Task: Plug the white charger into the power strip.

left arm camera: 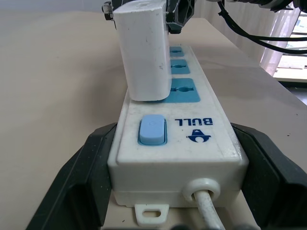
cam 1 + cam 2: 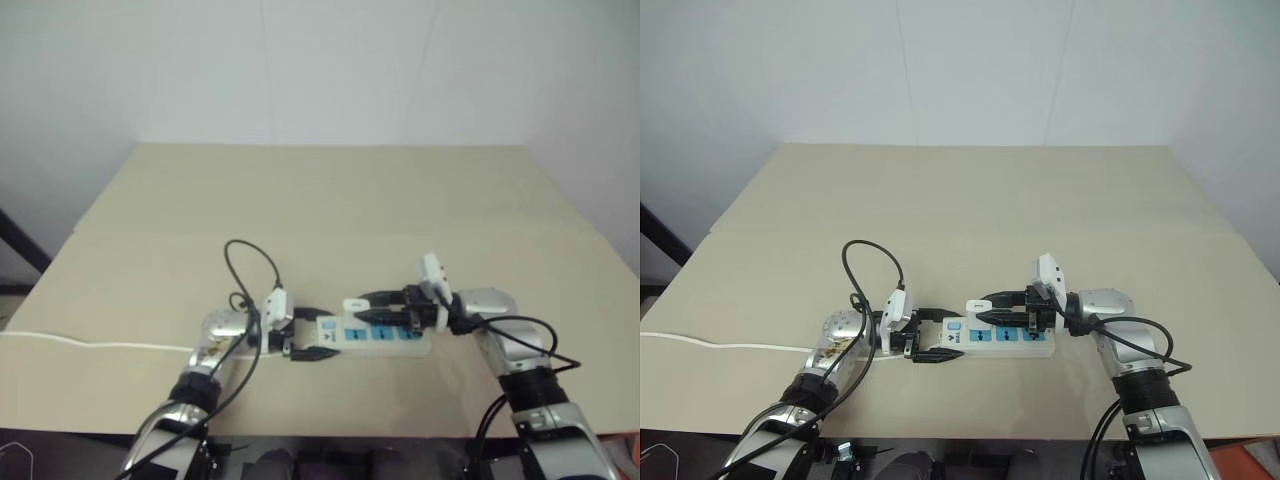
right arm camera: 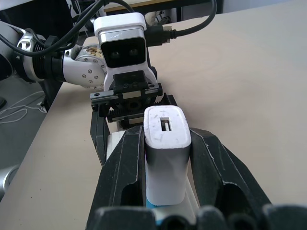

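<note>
The left gripper (image 1: 172, 191) straddles the switch end of the power strip (image 1: 201, 132), its fingers pressed to both sides, seemingly to steady it. The right gripper (image 3: 165, 158) is clamped on the white charger (image 3: 165, 143), which stands upright on the socket nearest the switch, apparently being pressed home.

The power strip (image 1: 177, 148) bears the blue brand lettering "BULL" with a small logo, printed beside its blue switch (image 1: 152, 130).
</note>
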Available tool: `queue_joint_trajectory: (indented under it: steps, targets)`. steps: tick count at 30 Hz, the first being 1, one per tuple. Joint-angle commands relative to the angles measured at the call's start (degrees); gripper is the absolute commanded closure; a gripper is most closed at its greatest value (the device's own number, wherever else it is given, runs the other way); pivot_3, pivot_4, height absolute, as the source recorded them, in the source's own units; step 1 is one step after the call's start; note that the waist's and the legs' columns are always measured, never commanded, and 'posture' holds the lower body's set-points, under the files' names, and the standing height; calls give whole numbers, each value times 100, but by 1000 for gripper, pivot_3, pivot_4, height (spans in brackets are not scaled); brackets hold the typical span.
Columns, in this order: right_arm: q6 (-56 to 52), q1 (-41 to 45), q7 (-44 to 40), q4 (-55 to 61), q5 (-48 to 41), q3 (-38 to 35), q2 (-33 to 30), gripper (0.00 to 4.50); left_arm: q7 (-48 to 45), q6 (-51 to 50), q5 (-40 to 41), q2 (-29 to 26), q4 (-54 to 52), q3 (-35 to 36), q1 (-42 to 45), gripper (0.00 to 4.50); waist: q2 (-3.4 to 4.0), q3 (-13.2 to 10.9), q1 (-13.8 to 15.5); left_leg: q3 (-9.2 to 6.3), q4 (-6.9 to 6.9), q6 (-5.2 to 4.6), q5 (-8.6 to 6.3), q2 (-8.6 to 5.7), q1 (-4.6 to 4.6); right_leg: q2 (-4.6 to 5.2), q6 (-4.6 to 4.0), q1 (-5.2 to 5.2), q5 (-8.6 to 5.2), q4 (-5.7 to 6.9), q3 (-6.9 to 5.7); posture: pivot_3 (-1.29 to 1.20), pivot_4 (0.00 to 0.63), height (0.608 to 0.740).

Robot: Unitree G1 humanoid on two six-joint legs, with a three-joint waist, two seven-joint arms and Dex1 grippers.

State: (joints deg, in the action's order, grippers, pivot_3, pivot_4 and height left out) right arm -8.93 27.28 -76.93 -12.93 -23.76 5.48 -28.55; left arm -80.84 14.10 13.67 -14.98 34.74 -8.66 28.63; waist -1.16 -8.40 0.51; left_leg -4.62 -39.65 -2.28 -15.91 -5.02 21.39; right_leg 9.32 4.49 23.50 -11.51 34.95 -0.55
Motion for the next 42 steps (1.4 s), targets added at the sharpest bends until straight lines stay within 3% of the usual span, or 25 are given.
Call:
queue_joint_trajectory:
  steps: [1, 17, 32, 42]
  targets:
    - [249, 58, 11, 87, -5, -123, 18, 3392, -49, 64, 17, 67, 60, -52, 8, 1232, 0, -2, 0, 0, 0, 0, 0, 0, 0, 0, 0, 0, 0, 0, 0, 0, 150, 740]
    - [1025, 40, -95, -318, 381, 128, 155, 3392, -47, 69, 10, 56, 36, -26, -5, 1232, 1, -2, -20, 1, -1, 12, 8, 2, 36, -3, -5, 46, 3, 11, 2, 0, 150, 740]
    - [1033, 189, 2, -932, 802, 494, 20, 3392, -30, 9, 26, 53, -68, -24, -40, 1232, 1, -1, -63, 1, -2, 13, 9, 3, 6, -4, -8, 36, 5, 11, 2, 0, 150, 740]
    - [700, 305, 123, -954, 866, 627, -29, 3392, -39, -7, 20, 45, -83, -41, -49, 1232, 1, -1, -90, 0, 0, 10, 7, 7, -30, -7, -5, -25, 3, 5, 0, 0, 150, 740]
